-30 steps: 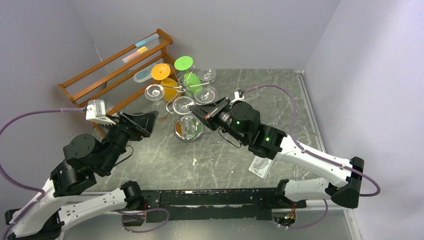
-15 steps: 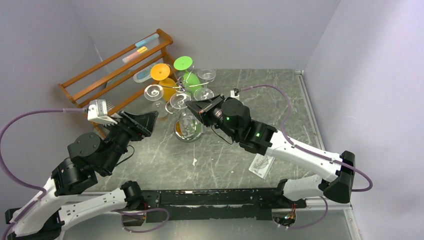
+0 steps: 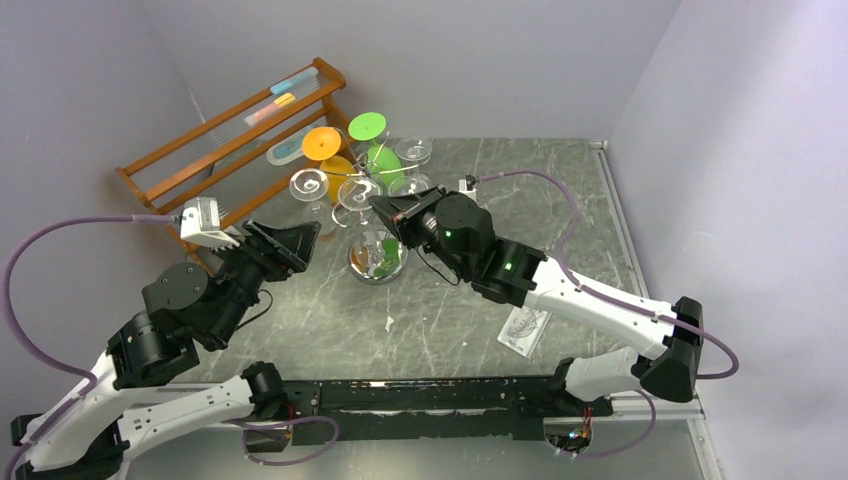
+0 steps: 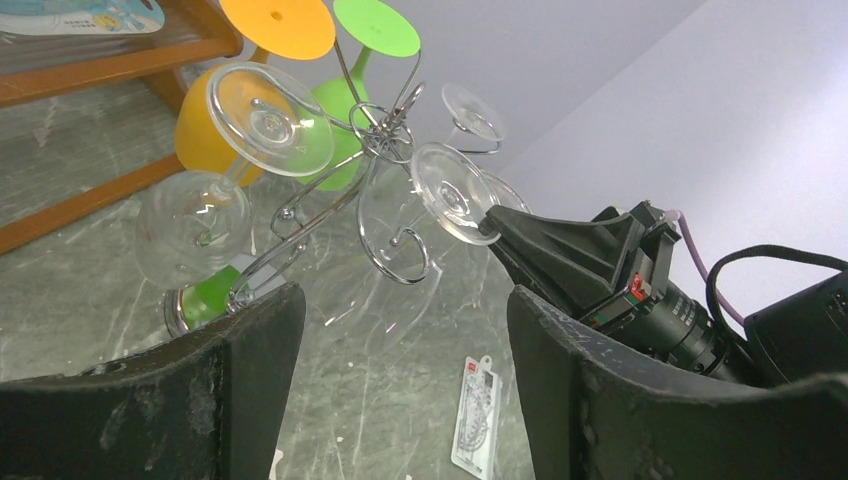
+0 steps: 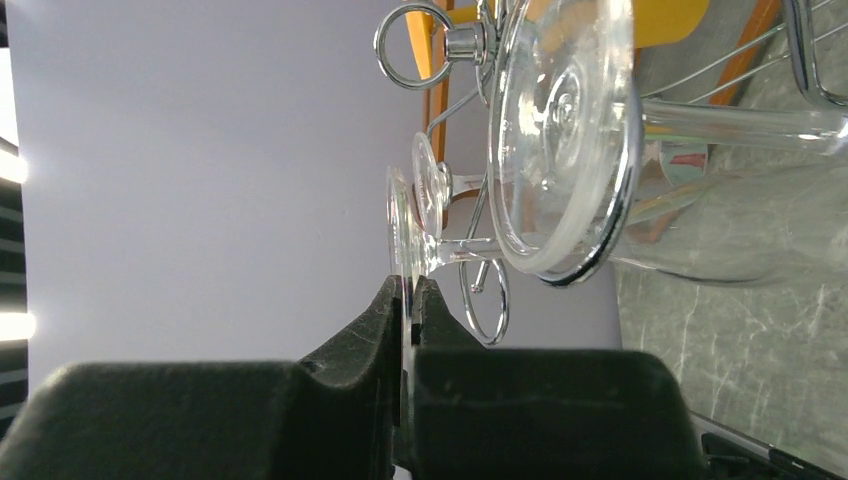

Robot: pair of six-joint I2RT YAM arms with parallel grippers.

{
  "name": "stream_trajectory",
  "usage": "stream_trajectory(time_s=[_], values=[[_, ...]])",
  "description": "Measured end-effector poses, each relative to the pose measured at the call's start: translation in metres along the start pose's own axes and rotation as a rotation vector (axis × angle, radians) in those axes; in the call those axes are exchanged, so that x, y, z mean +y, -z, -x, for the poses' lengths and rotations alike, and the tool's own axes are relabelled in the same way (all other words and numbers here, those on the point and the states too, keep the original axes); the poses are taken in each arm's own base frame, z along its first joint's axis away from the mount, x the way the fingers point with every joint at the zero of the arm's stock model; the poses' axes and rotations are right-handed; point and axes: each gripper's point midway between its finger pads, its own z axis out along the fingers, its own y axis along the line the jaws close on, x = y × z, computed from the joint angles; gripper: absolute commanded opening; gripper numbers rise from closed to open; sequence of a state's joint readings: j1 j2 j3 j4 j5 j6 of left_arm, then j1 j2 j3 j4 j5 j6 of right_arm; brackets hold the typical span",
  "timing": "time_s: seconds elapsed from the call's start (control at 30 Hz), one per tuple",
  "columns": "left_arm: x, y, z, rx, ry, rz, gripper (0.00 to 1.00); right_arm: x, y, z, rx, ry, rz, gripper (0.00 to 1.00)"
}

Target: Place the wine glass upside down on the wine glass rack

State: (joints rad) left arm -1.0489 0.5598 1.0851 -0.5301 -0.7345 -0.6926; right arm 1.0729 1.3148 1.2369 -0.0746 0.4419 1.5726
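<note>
Right fingers (image 5: 370, 320) pinch wine glass (image 5: 400, 235) foot; arm (image 3: 560, 290) extended forward.

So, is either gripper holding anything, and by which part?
The right gripper pinches a clear wine glass by the edge of its foot. The left gripper is open and holds nothing.

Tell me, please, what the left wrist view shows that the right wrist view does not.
Only the left wrist view shows the green glass, the white tag and the open left hand. Only the right wrist view shows, edge-on, the right hand pinching the rim of the wine glass foot. Both show that hand and glass, the wine glass rack, other clear glasses hanging on it, the orange glass and the wooden rack.
</note>
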Motion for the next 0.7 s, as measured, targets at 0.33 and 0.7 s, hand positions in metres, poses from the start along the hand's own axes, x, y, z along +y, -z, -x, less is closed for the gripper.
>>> stream_trajectory(time_s=[0.33, 0.7], values=[[0.003, 0.000, -0.003, 0.008, -0.002, 0.014, 0.80, -0.007, -0.012, -0.008, 0.013, 0.012, -0.011, 0.00], [0.009, -0.002, -0.005, 0.010, -0.018, 0.042, 0.81, 0.001, -0.019, -0.022, 0.069, 0.033, 0.019, 0.00]])
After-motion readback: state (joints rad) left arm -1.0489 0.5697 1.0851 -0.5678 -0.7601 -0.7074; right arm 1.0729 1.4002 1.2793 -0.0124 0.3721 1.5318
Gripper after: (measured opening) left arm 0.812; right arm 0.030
